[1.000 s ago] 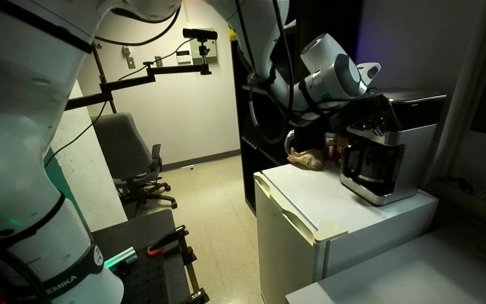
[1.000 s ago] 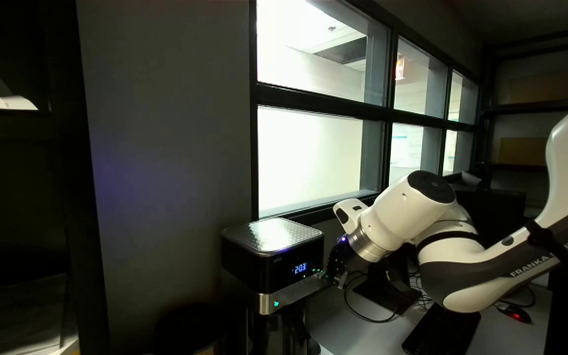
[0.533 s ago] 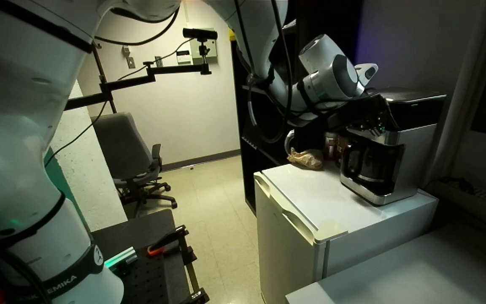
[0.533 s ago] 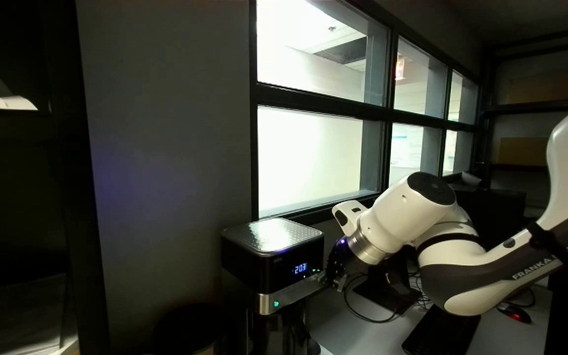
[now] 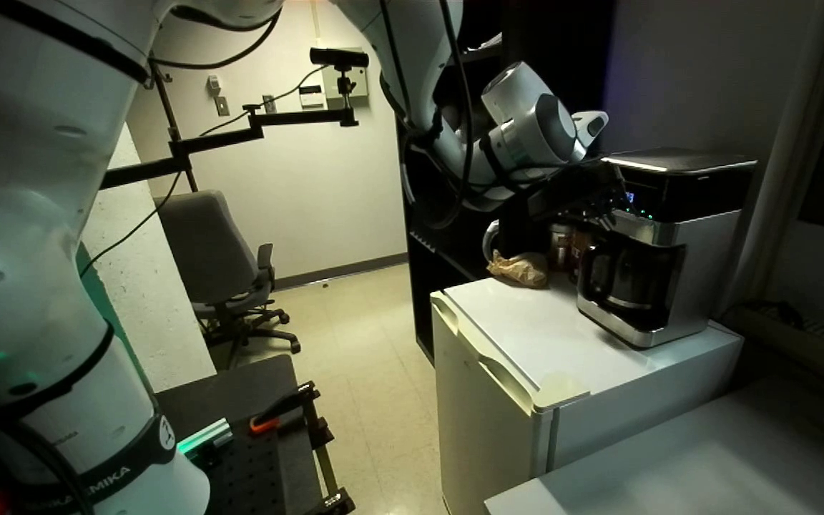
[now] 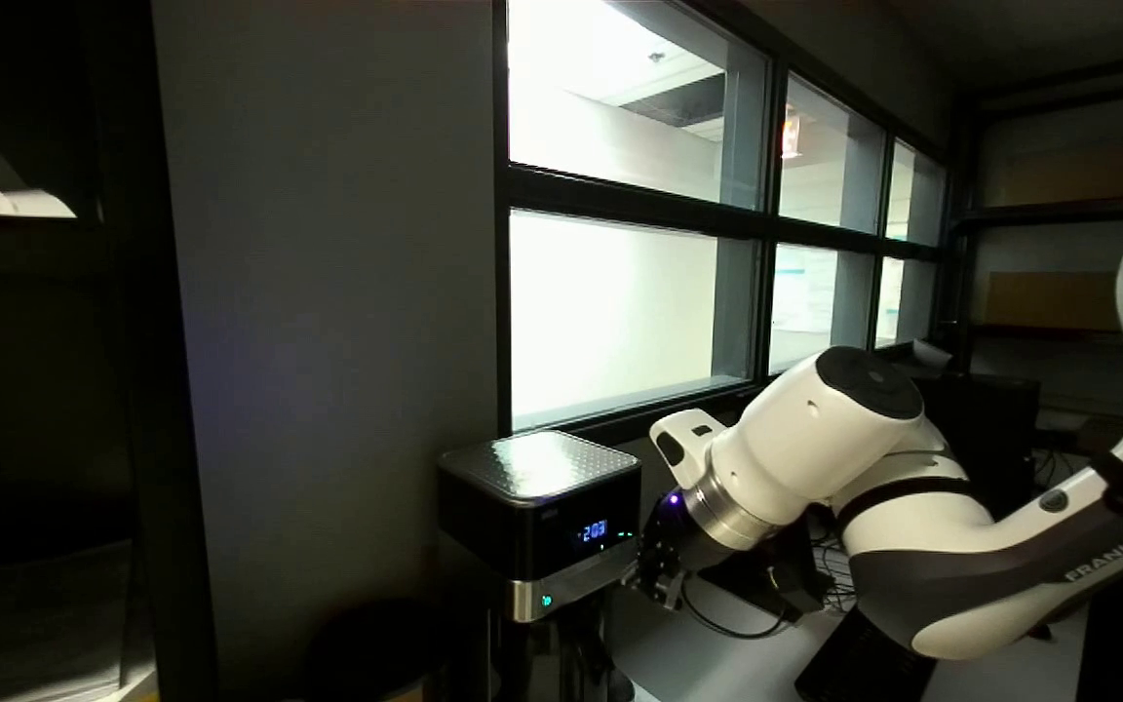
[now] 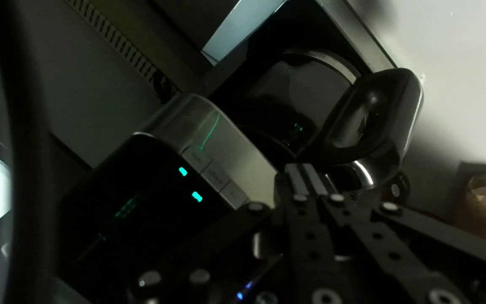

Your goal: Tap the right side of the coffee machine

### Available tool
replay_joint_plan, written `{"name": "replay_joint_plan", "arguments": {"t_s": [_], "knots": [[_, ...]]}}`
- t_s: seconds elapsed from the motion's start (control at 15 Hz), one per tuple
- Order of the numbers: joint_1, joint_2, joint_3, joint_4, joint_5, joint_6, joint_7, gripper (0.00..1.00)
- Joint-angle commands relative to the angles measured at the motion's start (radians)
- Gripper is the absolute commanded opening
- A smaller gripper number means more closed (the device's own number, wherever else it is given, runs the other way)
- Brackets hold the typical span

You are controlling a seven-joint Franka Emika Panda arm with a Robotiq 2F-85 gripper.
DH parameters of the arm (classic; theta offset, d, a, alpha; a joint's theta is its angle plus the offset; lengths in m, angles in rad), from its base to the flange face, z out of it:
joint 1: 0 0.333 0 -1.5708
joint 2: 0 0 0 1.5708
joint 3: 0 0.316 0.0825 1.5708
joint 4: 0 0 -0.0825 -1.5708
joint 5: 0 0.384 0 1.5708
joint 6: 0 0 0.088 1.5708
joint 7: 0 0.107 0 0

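Note:
The coffee machine (image 5: pixel 709 275) is a boxy silver-and-black drip maker standing on a white fridge (image 5: pixel 526 322). Its dark glass carafe (image 5: pixel 634 277) sits below. In an exterior view its black upper body and lit display (image 6: pixel 593 531) show. My gripper (image 5: pixel 611 220) is at the machine's upper front, near the silver button strip and above the carafe handle. It also shows at the strip's end in an exterior view (image 6: pixel 632 581). In the wrist view the fingertips (image 7: pixel 306 179) are together with nothing between them, beside the silver strip (image 7: pixel 230 147). I cannot tell whether they touch it.
A crumpled brown paper bag (image 5: pixel 519 269), a jar (image 5: pixel 561 247) and a mug handle (image 5: pixel 491 239) are on the fridge beside the machine. A window wall (image 6: pixel 620 292) stands behind. A desk (image 5: pixel 684 458) is in front of the fridge. A dark shelf stands behind the arm.
My gripper and forearm have drawn back from the machine's front, leftward in an exterior view, mostly in the last half second. The display and green lights now show there. The machine has not moved.

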Motion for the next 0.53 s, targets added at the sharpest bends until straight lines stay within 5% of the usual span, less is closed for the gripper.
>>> {"name": "replay_joint_plan", "arguments": {"t_s": [0.0, 0.47], "knots": [[0.045, -0.052, -0.035, -0.067, -0.027, -0.005, 0.039, 0.00], [0.071, -0.074, -0.061, -0.105, -0.023, 0.003, 0.049, 0.00]]}}
